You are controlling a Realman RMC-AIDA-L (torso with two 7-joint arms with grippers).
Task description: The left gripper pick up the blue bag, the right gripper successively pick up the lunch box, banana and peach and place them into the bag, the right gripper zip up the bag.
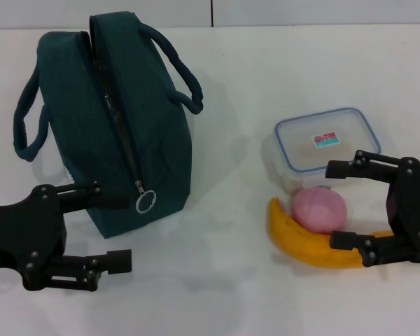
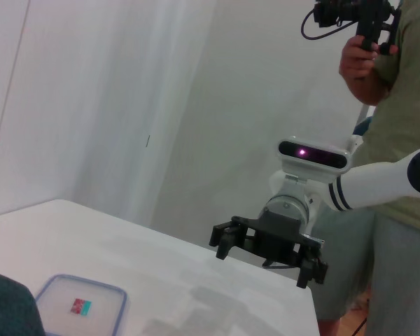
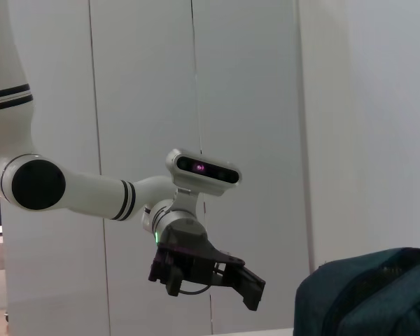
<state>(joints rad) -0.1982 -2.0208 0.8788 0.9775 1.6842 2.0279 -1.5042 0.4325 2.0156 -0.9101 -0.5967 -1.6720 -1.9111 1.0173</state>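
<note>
Black fingers of your left gripper (image 1: 105, 227) and right gripper (image 1: 346, 206) gape wide, holding nothing. Past the right one lie the banana (image 1: 315, 245), peach (image 1: 318, 210), then lunch box (image 1: 327, 143). The blue bag (image 1: 119, 119) stands left, farther back.

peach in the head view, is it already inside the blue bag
No, the peach sits on the table between the banana and the lunch box, well apart from the zipped blue bag.
</note>
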